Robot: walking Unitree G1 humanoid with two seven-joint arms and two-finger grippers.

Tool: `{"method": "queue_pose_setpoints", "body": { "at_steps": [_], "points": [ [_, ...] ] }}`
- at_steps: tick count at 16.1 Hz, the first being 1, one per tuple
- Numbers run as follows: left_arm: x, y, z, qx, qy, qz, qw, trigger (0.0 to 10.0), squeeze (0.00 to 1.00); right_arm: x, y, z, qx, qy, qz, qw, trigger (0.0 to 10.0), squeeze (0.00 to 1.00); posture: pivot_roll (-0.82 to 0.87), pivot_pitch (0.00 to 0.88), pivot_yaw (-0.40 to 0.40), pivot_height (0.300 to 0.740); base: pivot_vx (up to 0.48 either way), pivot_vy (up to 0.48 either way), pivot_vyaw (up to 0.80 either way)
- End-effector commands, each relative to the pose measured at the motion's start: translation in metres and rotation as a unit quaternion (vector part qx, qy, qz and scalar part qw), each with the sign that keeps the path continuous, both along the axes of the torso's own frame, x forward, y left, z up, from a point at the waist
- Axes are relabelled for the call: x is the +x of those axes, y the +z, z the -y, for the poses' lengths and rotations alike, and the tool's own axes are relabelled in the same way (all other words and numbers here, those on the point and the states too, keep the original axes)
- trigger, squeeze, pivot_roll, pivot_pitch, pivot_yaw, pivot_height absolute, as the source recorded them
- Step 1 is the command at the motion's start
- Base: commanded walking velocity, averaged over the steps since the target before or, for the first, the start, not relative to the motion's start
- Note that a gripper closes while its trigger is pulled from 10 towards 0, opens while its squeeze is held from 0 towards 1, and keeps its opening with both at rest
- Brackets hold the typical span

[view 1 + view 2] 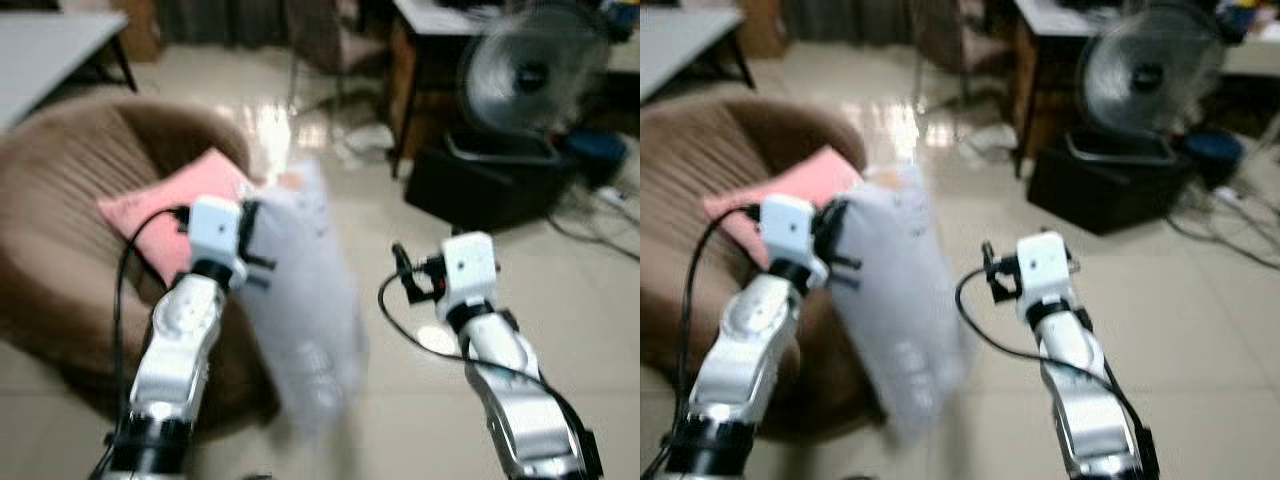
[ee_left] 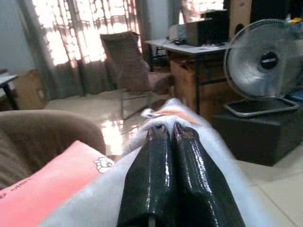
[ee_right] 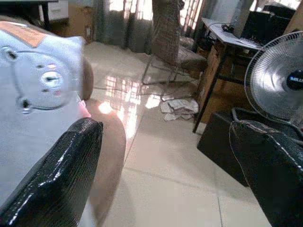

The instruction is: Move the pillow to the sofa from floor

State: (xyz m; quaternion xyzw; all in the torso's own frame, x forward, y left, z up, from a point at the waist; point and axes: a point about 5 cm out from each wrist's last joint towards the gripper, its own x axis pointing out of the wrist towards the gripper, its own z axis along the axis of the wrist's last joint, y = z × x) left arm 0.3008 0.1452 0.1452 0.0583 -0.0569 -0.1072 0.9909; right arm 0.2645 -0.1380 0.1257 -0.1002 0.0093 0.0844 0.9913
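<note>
grey pillow (image 1: 300, 300) hangs, seemingly pinched, from left fingers (image 2: 163, 189).

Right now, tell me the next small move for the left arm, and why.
Probably carry the white pillow leftward over the brown sofa before letting go: the left gripper has its fingers pinched on the pillow, which hangs off the floor beside the sofa's edge, near the pink pillow.
</note>
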Motion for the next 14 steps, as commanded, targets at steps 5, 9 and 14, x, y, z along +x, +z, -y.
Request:
{"method": "queue_pose_setpoints", "body": {
  "at_steps": [5,9,14],
  "points": [
    [0.005,0.009,0.006,-0.002,-0.001,0.02,1.0,10.0,0.0,-0.002,-0.006,0.001,0.002,0.016,-0.015,1.0,10.0,0.0,-0.07,0.0,0.031,0.74,0.277,0.0,0.64],
    [0.024,0.007,0.012,0.009,-0.026,0.008,1.0,10.0,0.0,-0.006,-0.007,-0.008,-0.014,0.089,-0.014,0.996,10.0,0.0,-0.07,0.0,0.027,0.74,0.0,0.0,0.0],
    [0.057,0.009,0.032,0.02,-0.078,-0.009,0.997,10.0,0.0,-0.014,-0.006,-0.004,-0.004,0.142,-0.025,0.99,10.0,0.0,-0.09,0.0,0.045,0.74,0.0,0.0,0.0]
  ]
}}
